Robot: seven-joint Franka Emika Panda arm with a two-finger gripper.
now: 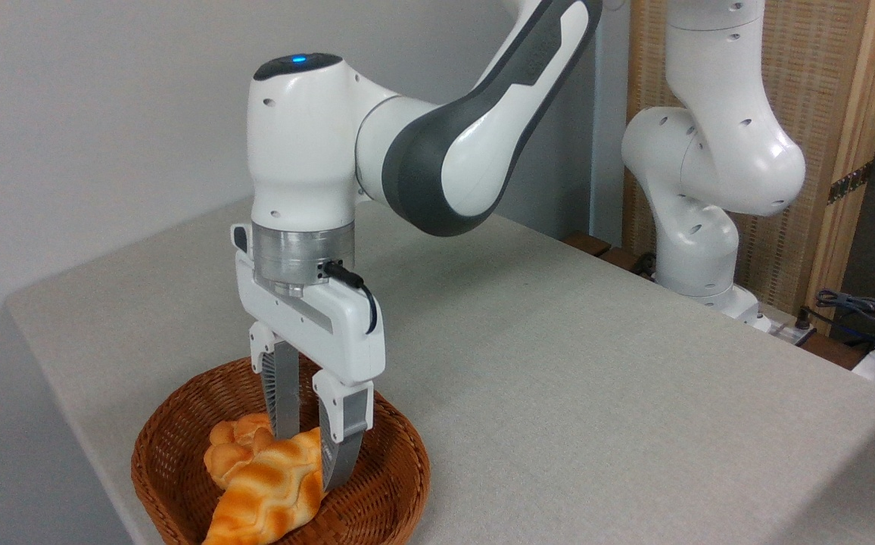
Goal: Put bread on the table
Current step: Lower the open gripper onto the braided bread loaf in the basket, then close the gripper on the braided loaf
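Grasping looks like the step in hand: the gripper (309, 458) reaches into the woven wicker basket (392, 484), ribbed fingers (283, 397) wide open and straddling the glossy braided bread (263, 492) beside a knotted roll (237, 443); next, I judge, lift clear and set it on the bare table (596, 378) beside the basket

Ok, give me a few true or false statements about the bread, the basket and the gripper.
1. The bread is in the basket. True.
2. The gripper is far above the basket. False: its fingers reach down to the bread, one on each side.
3. A small roll lies beside the bread. True.
4. The basket sits mid-table. False: it is at the near left edge of the table.
5. The bread is flat white slices. False: it is a golden braided loaf.
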